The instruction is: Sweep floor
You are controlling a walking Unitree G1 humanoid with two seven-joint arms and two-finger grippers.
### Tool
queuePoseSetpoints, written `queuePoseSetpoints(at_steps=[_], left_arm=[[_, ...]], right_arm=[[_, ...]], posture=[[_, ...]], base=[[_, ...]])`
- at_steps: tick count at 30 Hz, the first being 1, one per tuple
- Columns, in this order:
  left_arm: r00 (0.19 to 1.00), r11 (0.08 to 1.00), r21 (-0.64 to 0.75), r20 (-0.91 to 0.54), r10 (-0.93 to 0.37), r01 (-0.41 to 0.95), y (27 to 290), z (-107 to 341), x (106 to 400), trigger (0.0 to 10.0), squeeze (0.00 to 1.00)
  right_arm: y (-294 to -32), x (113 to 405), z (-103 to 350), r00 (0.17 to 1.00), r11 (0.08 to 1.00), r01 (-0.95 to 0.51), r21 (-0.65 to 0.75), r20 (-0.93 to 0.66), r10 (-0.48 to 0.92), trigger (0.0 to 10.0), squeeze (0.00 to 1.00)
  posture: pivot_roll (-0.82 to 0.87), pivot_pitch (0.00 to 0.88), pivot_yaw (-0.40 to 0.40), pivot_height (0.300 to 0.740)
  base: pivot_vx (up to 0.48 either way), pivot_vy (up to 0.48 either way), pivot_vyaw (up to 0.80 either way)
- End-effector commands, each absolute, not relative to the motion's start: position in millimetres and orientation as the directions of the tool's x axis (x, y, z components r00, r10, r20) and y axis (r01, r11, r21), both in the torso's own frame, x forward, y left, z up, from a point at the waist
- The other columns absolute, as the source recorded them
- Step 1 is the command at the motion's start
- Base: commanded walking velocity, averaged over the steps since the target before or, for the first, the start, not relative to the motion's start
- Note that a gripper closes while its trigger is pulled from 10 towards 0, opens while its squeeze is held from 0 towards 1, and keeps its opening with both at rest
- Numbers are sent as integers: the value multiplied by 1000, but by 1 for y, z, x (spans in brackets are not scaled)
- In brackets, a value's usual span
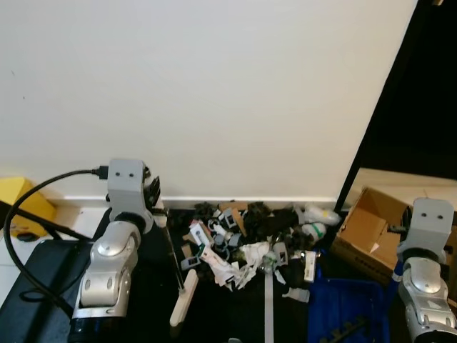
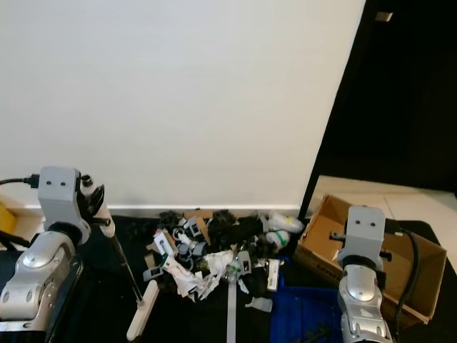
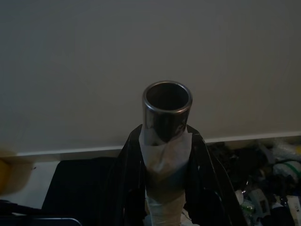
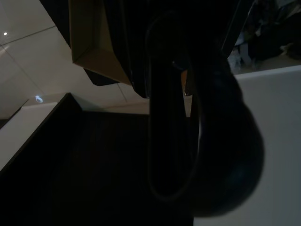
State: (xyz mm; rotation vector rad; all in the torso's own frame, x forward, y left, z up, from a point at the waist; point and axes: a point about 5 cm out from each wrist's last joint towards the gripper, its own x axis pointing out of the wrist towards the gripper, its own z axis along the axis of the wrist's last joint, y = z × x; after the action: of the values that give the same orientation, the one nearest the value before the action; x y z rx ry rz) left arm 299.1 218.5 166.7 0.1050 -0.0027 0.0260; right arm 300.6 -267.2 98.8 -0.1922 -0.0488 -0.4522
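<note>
Left eye view centres on the litter pile (image 1: 250,246): crumpled paper, black scraps and small packets heaped on the dark floor (image 1: 153,286) against the foot of the white wall (image 1: 214,93), its baseboard just behind. That heap is my landmark. It lies gathered rather than scattered, so the sweeping looks well along, with collection the likely next step.

Just beside the pile on the robot's left stands the broom (image 1: 182,296), its pale head resting on the floor at the pile's near edge and its thin handle slanting up and away from the heap. The left gripper (image 3: 164,155) pinches that handle near its top, black fingers (image 3: 127,179) pressed against a pale wrapping below the open metal tube end. Holding it high probably gives the head reach to drag litter toward the robot.

Nearer the robot than the pile, on its right, sits a blue dustpan (image 1: 350,307), apparently placed to receive the heap. A grey strip (image 1: 269,307) lies on the floor between broom and dustpan.

Right of the pile stands an open cardboard box (image 1: 368,225). The right arm (image 1: 425,279) hangs near it; whether its jaws are spread I cannot tell.
</note>
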Motion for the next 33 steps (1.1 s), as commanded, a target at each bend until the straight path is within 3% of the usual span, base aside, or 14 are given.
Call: queuePoseSetpoints(at_steps=[1,12,18,23,26,33], left_arm=[[999,990,129,11,51,-52,231,173,296,10000,0],[998,989,131,17,64,-65,236,175,292,10000,0],[996,990,111,2,92,-92,243,173,289,10000,0],[981,977,85,19,194,-195,266,177,289,10000,0],[962,962,22,16,272,-273,284,176,294,10000,0],[979,977,70,44,201,-203,281,178,306,10000,0]], right_arm=[[-257,302,86,910,900,414,-134,45,-412,10000,0],[-226,317,85,944,945,325,38,44,-326,10000,0],[-226,319,104,948,962,271,38,161,-273,10000,0],[-230,315,96,956,966,255,31,140,-257,10000,0],[-216,313,79,978,981,196,0,71,-196,10000,0],[-203,312,70,991,990,131,-54,36,-129,10000,0]], posture=[[130,224,140,740],[151,218,130,740],[144,211,127,740],[134,210,136,740],[130,209,135,740],[124,212,122,740]], base=[[0,0,0],[0,0,0],[0,0,0],[0,0,0],[0,0,0],[0,0,0]])
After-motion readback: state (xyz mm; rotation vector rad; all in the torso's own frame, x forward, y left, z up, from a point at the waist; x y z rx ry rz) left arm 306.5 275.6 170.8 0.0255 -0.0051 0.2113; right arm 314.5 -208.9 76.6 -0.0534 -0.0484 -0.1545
